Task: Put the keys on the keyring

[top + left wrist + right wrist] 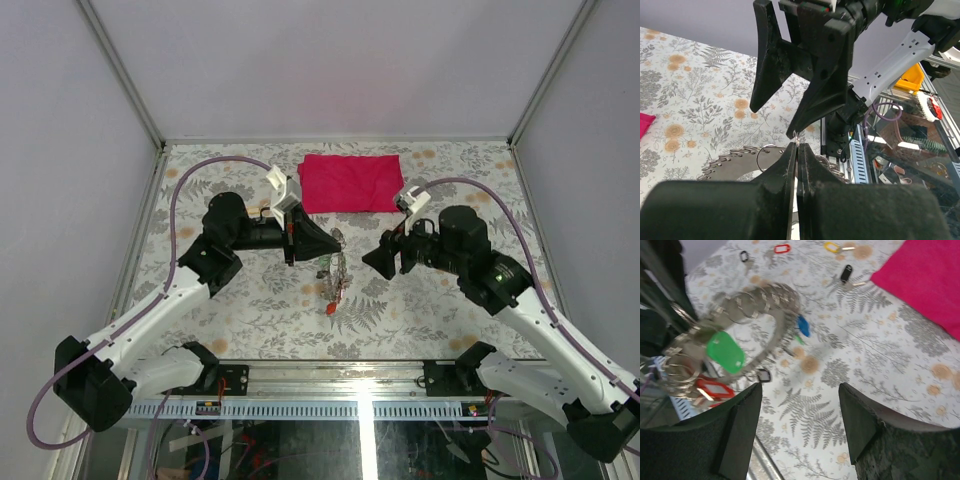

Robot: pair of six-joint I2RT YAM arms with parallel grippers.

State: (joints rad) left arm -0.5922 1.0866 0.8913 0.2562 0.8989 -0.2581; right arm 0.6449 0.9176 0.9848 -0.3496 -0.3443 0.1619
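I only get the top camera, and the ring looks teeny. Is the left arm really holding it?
Observer: Yes. In the left wrist view the left end effector is shut on the keyring.
Operator: Are any keys on it?
Observer: The right wrist view shows a green tag and a red tag hanging at it.
Operator: Any left over?
Observer: Yes, a yellow key and a black key lie loose on the table.

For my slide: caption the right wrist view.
Open right gripper faces the keyring and green tag; loose keys, pink cloth beyond.
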